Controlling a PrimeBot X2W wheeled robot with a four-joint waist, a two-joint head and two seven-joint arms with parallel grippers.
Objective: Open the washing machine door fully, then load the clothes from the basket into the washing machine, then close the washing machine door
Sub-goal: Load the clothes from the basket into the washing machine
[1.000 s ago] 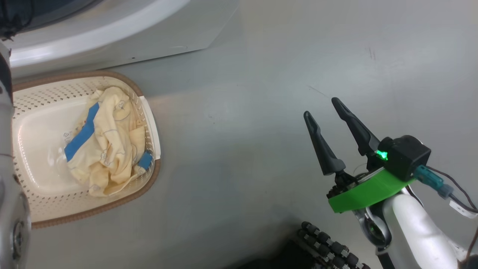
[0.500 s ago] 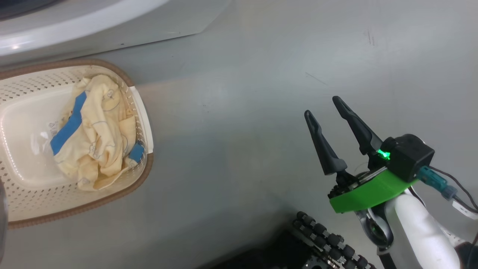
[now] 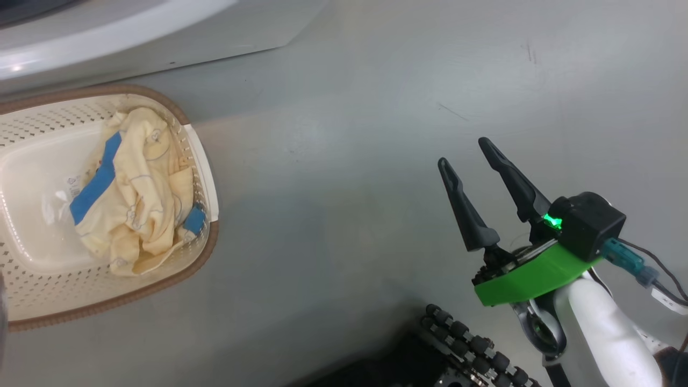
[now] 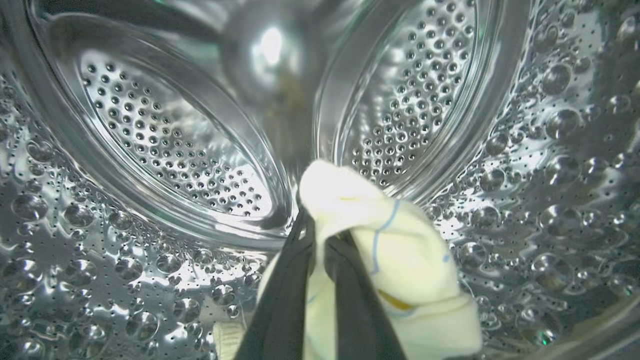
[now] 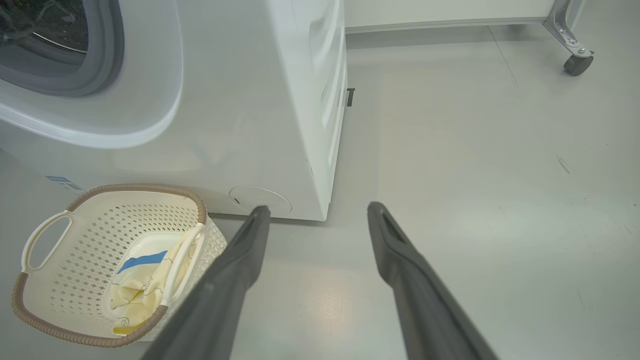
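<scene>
Left gripper (image 4: 317, 232) is inside the steel drum (image 4: 170, 150), fingers pinched almost together on a cream garment (image 4: 405, 250) with thin blue lines. Right gripper (image 3: 462, 151) is spread wide and holds nothing, above grey floor (image 3: 344, 161), well apart from the basket (image 3: 32, 301). Basket sits on the floor just in front of the washing machine (image 5: 260, 100). Clothes (image 3: 134, 204), cream with blue patches, lie bunched at the basket end nearer the right gripper.

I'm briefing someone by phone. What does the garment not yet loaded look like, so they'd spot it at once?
Find the white washing machine; on the floor before it stands a cream perforated basket with a brown rim. The cream-yellow garment lies inside. Unlike the similar piece pinched in the left gripper within the steel drum, it shows a broad blue stripe.
</scene>
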